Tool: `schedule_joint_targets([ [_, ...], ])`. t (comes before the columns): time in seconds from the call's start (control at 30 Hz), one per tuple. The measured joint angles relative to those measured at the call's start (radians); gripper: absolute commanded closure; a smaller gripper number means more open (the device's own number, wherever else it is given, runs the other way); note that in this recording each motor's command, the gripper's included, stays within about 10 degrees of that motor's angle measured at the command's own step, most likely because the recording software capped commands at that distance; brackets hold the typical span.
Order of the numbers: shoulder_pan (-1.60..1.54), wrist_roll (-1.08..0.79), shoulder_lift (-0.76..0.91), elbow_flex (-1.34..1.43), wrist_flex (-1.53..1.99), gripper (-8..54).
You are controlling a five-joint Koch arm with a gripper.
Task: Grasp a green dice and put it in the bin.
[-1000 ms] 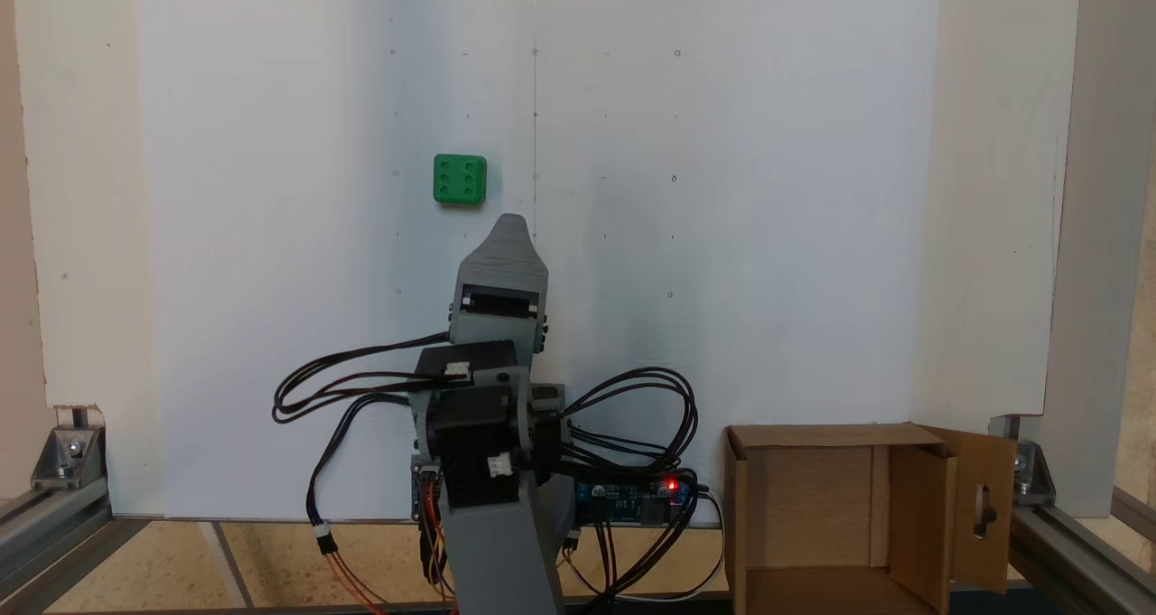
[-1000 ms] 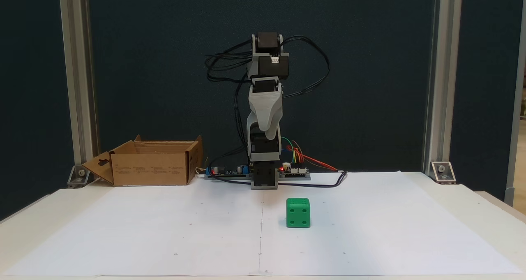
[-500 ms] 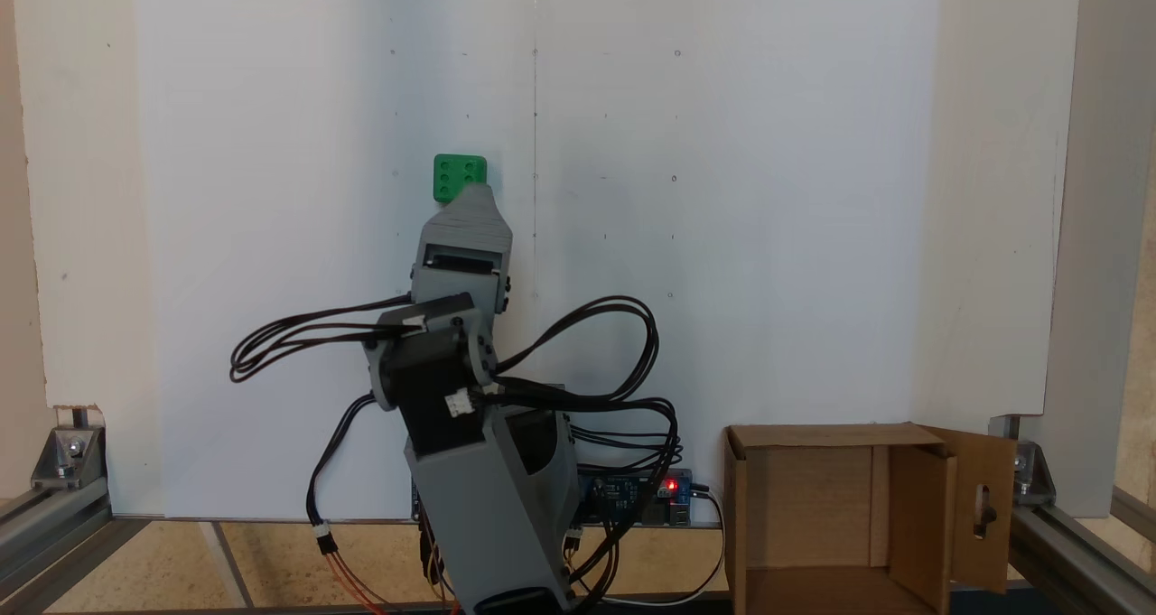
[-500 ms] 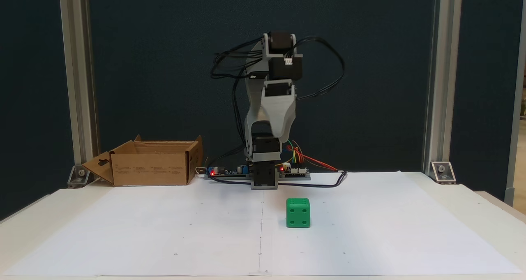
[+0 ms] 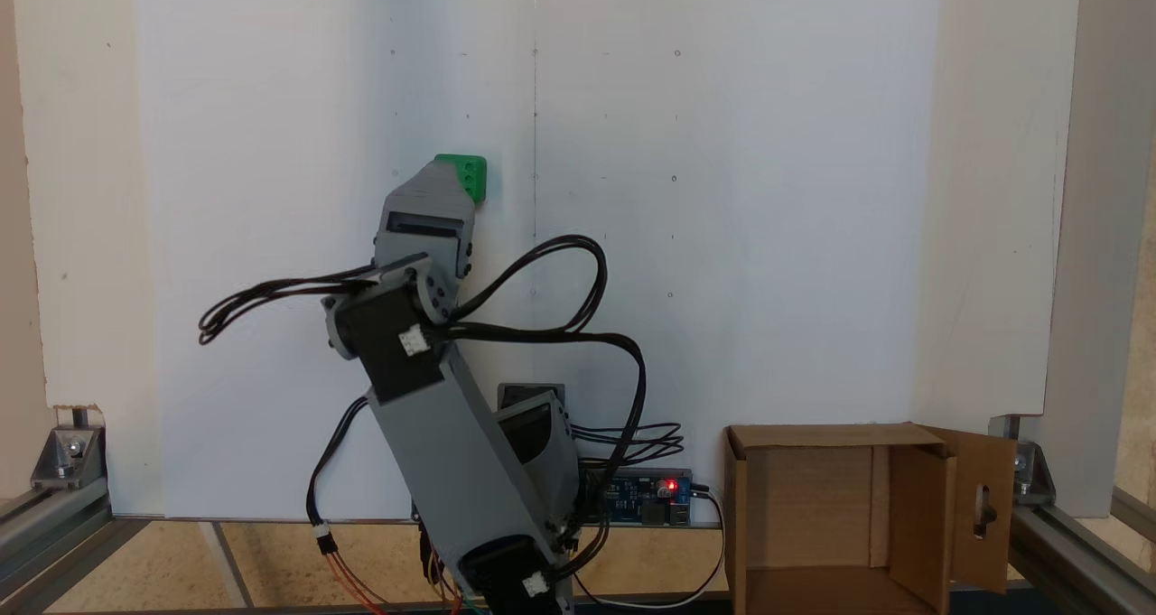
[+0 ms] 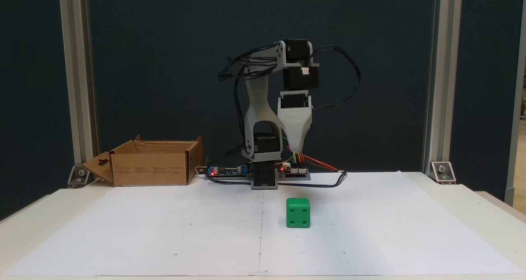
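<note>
Swung leftward in a fixed view since a second ago, now overlapping the small bright green dice [image 5: 472, 176]. Grey pointed gripper [image 6: 298, 146] raised well above it; opening impossible to tell. Brown cardboard bin [image 6: 151, 164] well apart from dice, empty.

We see a dark blue back wall [image 6: 164, 66] behind upright aluminium frame posts [image 6: 76, 78], and a white paper sheet [image 6: 370, 230] covering the pale tabletop [image 6: 489, 208].
</note>
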Motion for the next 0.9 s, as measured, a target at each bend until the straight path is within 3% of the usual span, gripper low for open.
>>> schedule_joint_targets([
  [0.9, 0.026, 0.000, -0.138, 0.000, -0.080, 2.3],
])
